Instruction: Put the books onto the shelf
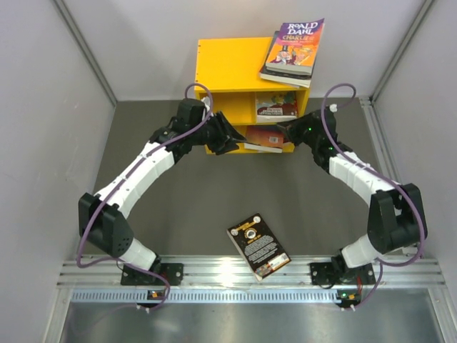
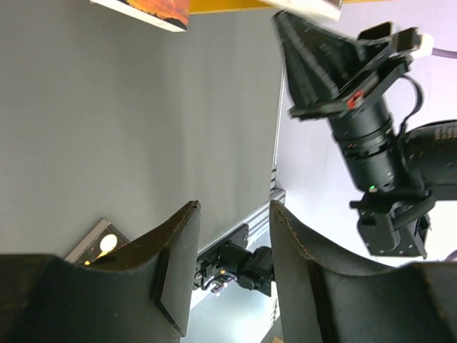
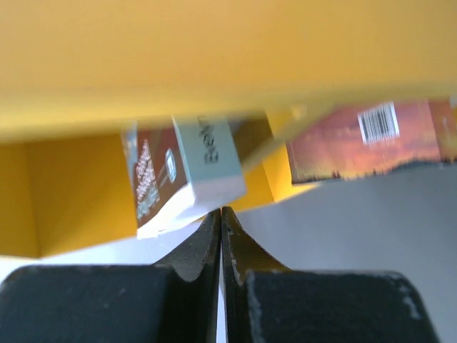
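Two robot arms, left arm (image 1: 143, 171) and right arm (image 1: 357, 175). One yellow shelf (image 1: 225, 68) with two compartments. Books visible: stack on top (image 1: 293, 53), exact count unclear; one in upper compartment (image 1: 276, 106); at least one in lower (image 1: 264, 139); one black book on table (image 1: 258, 245).

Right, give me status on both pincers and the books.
Left pincer open, empty, by the shelf. Right pincer shut at the upper compartment, nothing held. Black book on the table; more stacked on top.

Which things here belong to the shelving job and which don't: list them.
Job: yellow shelf; Roald Dahl stack on top; book in the upper compartment; orange book in the lower compartment; black book on the table.
Not part: aluminium rail.
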Available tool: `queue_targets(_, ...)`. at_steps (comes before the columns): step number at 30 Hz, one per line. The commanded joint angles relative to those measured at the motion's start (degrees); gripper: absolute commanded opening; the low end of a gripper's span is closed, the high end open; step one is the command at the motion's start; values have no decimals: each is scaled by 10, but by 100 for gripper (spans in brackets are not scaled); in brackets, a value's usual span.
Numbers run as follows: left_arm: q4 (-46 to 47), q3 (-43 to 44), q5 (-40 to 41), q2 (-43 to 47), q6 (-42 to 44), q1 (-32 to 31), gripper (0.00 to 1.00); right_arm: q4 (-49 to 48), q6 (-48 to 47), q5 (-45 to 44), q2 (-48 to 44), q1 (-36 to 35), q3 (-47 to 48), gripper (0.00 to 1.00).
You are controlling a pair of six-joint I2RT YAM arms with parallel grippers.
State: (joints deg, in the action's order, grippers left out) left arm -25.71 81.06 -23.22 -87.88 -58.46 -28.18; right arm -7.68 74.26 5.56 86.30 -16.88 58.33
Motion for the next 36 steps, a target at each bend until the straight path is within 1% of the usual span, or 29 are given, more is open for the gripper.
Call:
queue_targets(1, -8, 3, 12, 24, 11, 1, 48, -58, 13, 9, 11, 29, 46, 0)
queue_targets(7, -11, 12, 7, 11, 9, 1, 48, -88, 35, 30, 47, 64, 60, 0)
queue_targets(10, -11, 14, 5, 7, 13, 1, 48, -106, 34, 52, 44, 69, 47, 0)
queue_targets(11, -15, 14, 4, 5, 17, 1, 48, -109, 28, 72, 35, 69, 41, 0)
queue_targets(13, -25, 14, 4, 1, 39, 0, 48, -130, 10, 101, 12, 69, 2, 0)
queue_targets(14, -48, 13, 8, 0, 49, 1, 48, -138, 5, 129, -1, 69, -16, 0)
queue_targets(15, -59, 10, 12, 2, 61, 0, 48, -145, -9, 145, -13, 69, -36, 1)
queue_targets(16, -76, 7, 19, 5, 87, 0, 48, -147, -21, 162, -43, 69, -73, 6)
queue_targets(17, -109, 0, 35, 7, 101, 0, 49, -138, -35, 194, -60, 69, -90, 12)
queue_targets(18, -127, -6, 45, 10, 116, 0, 49, -124, -70, 208, -77, 68, -106, 36)
queue_targets(19, -143, -12, 54, 14, 152, -5, 49, -104, -93, 222, -109, 68, -130, 55)
queue_targets(20, -162, -18, 81, 13, 173, -10, 50, -39, -116, 246, -125, 66, -139, 71)
queue_targets(21, -209, -19, 97, 10, 196, -29, 50, -7, -166, 257, -139, 64, -148, 91)
queue_targets(22, -228, -20, 112, 1, 233, -41, 51, 34, -191, 265, -163, 64, -162, 99)
queue_targets(23, -247, -30, 136, -4, 246, -55, 51, 103, -240, 283, -175, 64, -170, 100)
queue_targets(24, -271, -38, 143, -9, 254, -81, 51, 138, -260, 291, -185, 63, -179, 100)
queue_targets(26, -275, -76, 146, -13, 258, -107, 51, 196, -295, 310, -208, 63, -202, 100)
queue_targets(27, -271, -89, 138, -12, 253, -130, 51, 251, -320, 320, -212, 63, -210, 100)
queue_targets(29, -254, -125, 124, -4, 240, -149, 52, 309, -356, 342, -208, 58, -224, 100)
queue_targets(30, -247, -134, 102, 1, 238, -168, 54, 348, -369, 344, -207, 44, -227, 100)
queue_targets(32, -242, -150, 100, 7, 232, -187, 54, 379, -389, 331, -205, 26, -235, 100)
queue_targets(33, -239, -157, 100, 10, 229, -203, 54, 384, -388, 326, -204, 4, -240, 100)
queue_targets(35, -208, -183, 89, 25, 210, -213, 57, 381, -367, 320, -195, -18, -262, 100)
queue_targets(36, -196, -193, 84, 35, 197, -219, 58, 371, -357, 314, -192, -44, -278, 100)
